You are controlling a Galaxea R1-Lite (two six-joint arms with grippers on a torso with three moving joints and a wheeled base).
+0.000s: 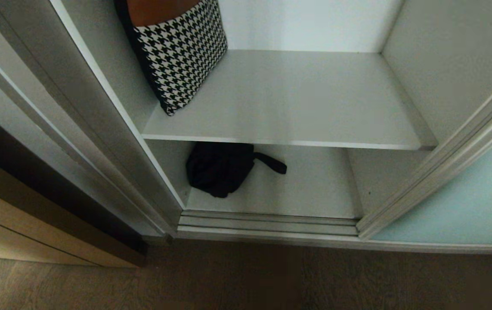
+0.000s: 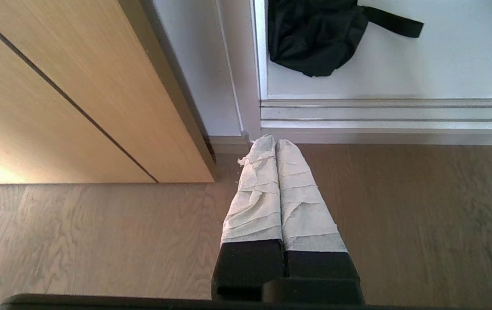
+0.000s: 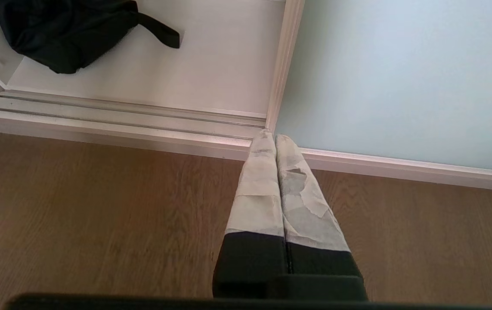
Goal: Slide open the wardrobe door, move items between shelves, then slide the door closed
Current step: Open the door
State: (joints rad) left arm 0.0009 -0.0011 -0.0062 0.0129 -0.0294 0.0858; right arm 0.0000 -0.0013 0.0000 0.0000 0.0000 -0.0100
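The sliding wardrobe door of pale aqua glass stands slid to the right, leaving the wardrobe open. A houndstooth bag leans at the left of the upper shelf. A black bag with a strap lies on the bottom shelf, also seen as the black bag and the black bag. My left gripper hangs shut and empty above the floor before the track. My right gripper is shut and empty near the door's lower frame. Neither arm shows in the head view.
A ribbed silver floor track runs along the wardrobe's front. A light wooden cabinet stands to the left of the wardrobe. Brown wooden floor lies in front.
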